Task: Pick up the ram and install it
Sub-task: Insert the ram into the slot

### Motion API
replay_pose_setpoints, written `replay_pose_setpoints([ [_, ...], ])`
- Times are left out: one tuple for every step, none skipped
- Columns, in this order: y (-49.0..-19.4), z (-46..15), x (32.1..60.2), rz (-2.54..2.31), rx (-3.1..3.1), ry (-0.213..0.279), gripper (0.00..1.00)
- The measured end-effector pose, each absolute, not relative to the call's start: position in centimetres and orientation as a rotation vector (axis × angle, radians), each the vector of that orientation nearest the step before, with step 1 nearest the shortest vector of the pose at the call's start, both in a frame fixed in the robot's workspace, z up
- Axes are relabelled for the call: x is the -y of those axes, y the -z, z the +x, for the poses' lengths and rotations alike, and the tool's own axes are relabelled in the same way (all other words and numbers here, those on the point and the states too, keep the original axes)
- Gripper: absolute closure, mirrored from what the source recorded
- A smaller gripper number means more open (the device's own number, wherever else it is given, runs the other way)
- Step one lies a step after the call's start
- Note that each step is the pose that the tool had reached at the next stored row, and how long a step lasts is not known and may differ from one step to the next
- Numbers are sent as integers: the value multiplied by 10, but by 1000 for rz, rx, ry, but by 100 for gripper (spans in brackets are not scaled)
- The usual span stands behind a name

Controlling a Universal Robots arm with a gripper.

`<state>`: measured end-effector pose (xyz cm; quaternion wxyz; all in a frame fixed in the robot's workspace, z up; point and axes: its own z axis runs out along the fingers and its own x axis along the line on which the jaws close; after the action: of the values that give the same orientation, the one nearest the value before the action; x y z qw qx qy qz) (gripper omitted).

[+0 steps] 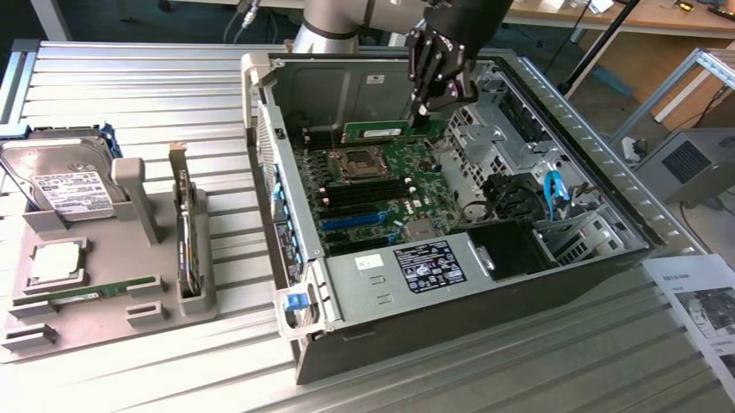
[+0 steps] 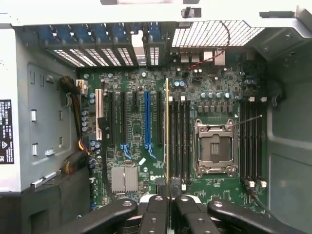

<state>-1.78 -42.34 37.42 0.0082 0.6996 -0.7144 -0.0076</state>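
Note:
My gripper (image 1: 432,105) hangs inside the open computer case (image 1: 267,112), shut on the ram (image 1: 374,132), a thin green stick with a white label. The stick is held above the motherboard (image 1: 379,194), near the case's back wall. In the wrist view the ram (image 2: 167,131) appears edge-on as a thin line running out from between the fingers (image 2: 154,207). It hovers over the near edge of a bank of long black slots (image 2: 179,141) beside the CPU socket (image 2: 214,148). A second, matching ram stick (image 1: 89,292) lies in the grey holder tray (image 1: 138,314) at the exterior view's left.
The tray also carries a hard drive (image 1: 67,182), a processor (image 1: 55,262) and an upright expansion card (image 1: 182,225). Drive cages and cables (image 1: 522,194) crowd the case's side at the exterior view's right. More black slots (image 2: 251,141) lie beyond the socket. A paper sheet (image 1: 703,301) lies outside the case.

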Motion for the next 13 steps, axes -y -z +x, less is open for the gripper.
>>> replay_pose_setpoints([
  [-374,-18,422,2186,2233,23,88],
  [-373,-18,421,2186,2232,23,88],
  [-372,-18,420,2186,2232,23,88],
  [-371,-18,420,2186,2232,22,88],
  [-371,-17,419,2186,2232,22,88],
  [-370,-18,419,2186,2232,21,88],
  [-370,-18,419,2186,2232,21,88],
  [-370,-18,419,2185,2232,21,88],
  [-370,-18,419,2185,2232,21,88],
  [-370,-18,419,2185,2232,21,88],
  [-370,-18,418,2185,2232,21,88],
  [-370,-18,417,2185,2232,21,88],
  [-370,-18,415,2185,2231,21,88],
])
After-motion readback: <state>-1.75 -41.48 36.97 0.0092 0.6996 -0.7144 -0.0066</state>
